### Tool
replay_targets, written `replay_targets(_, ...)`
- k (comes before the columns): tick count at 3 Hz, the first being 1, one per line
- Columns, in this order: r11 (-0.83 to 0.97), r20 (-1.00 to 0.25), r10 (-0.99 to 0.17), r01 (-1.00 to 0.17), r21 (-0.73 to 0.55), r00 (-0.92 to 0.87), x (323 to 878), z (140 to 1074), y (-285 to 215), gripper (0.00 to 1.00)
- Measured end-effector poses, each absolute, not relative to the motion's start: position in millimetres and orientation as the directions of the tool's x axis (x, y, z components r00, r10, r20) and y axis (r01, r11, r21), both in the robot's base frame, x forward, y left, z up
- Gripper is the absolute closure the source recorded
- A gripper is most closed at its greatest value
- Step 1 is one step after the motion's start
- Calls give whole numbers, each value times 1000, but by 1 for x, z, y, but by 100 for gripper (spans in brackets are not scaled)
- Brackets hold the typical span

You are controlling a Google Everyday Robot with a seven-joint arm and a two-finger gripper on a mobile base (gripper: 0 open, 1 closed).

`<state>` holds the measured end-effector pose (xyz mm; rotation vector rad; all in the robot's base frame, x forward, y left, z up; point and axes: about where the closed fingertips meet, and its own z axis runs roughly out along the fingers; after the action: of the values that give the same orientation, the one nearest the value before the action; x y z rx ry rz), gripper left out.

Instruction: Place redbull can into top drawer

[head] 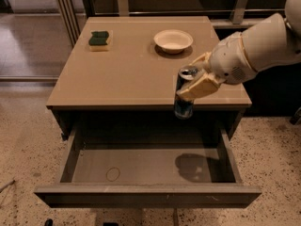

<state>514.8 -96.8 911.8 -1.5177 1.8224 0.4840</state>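
From the camera view I see the gripper (pixel 195 81) clamped around the redbull can (pixel 183 105), holding it upright in the air at the tabletop's (pixel 136 74) front edge, near the front right corner. The top drawer (pixel 146 195) stands open below it. A white bowl (pixel 173 40) sits toward the back edge and a green sponge (pixel 99 39) near the back left corner.
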Motion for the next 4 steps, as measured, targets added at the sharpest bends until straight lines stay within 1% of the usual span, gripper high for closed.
replay_targets(2, 180, -749, -662, -978, -109, -39, 486, 804, -88, 100)
replay_targets(3, 121, -756, -655, -986, -111, 4, 480, 748, -84, 100)
replay_targets(4, 121, -756, -655, -986, -111, 4, 480, 748, -84, 100)
